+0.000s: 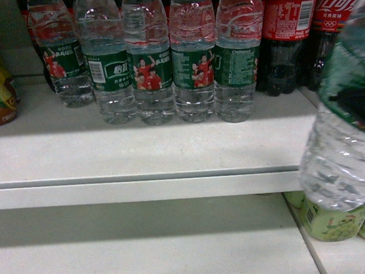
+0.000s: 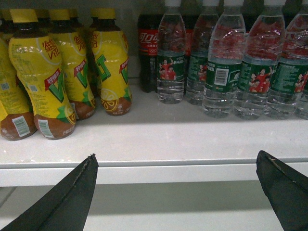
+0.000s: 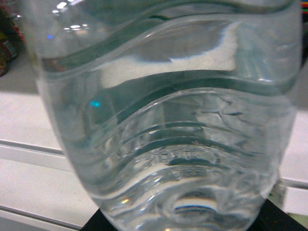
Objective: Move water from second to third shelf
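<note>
My right gripper (image 1: 363, 107) is shut on one water bottle (image 1: 342, 160), clear and ribbed with a green label. It hangs tilted at the far right of the head view, in front of the upper shelf's front edge (image 1: 142, 189). In the right wrist view this bottle (image 3: 163, 120) fills the frame, and the dark fingers (image 3: 98, 224) only peek out beneath it. Several more water bottles (image 1: 153, 70) stand in a row on the upper shelf. My left gripper (image 2: 176, 156) is open and empty, level with that shelf's edge (image 2: 173, 168).
Dark cola bottles (image 1: 288, 35) stand to the right of the water row. Yellow-labelled tea bottles (image 2: 57, 77) fill the shelf's left side. On the lower shelf (image 1: 147, 252), pale green-labelled bottles (image 1: 339, 221) sit under the held bottle.
</note>
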Motion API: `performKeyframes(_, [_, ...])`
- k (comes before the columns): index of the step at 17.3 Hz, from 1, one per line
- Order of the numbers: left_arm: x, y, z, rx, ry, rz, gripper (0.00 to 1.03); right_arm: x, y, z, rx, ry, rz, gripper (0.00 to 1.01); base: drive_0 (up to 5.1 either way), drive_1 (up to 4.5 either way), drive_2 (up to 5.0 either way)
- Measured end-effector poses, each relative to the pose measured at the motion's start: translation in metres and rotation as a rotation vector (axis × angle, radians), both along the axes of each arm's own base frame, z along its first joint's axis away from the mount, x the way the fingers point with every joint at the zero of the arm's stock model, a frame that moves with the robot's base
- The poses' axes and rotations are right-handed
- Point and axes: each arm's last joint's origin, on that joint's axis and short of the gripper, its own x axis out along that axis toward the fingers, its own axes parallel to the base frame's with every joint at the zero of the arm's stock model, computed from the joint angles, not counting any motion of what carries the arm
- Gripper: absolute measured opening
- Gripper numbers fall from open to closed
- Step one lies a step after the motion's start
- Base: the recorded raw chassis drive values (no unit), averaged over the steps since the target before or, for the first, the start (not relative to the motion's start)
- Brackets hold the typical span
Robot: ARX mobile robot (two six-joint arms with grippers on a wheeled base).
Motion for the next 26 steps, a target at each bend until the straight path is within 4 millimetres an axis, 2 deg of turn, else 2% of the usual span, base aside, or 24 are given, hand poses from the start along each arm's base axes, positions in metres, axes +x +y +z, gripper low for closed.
performKeyframes(3, [0.0, 0.0, 0.0, 0.0, 0.0, 0.0, 0.98, -0.026, -0.035, 0.006, 0.02, -0.014, -0.053, 0.39, 0.0, 0.0, 0.0])
performKeyframes(5, [0.0, 0.0, 0.0, 0.0, 0.0, 0.0, 0.98, -0.039, -0.046, 0.008, 0.029, -0.02, -0.075, 0.39, 0.0, 0.0, 0.0])
performKeyframes(11, [0.0, 0.0, 0.0, 0.0, 0.0, 0.0, 0.98, -0.074, -0.052, 0.02, 0.05, -0.091, -0.041, 0.39, 0.0, 0.0, 0.0])
performKeyframes(26, [0.0, 0.0, 0.0, 0.0, 0.004, 0.0, 0.98, -0.077, -0.052, 0.016, 0.04, -0.064, -0.04, 0.39, 0.0, 0.0, 0.0])
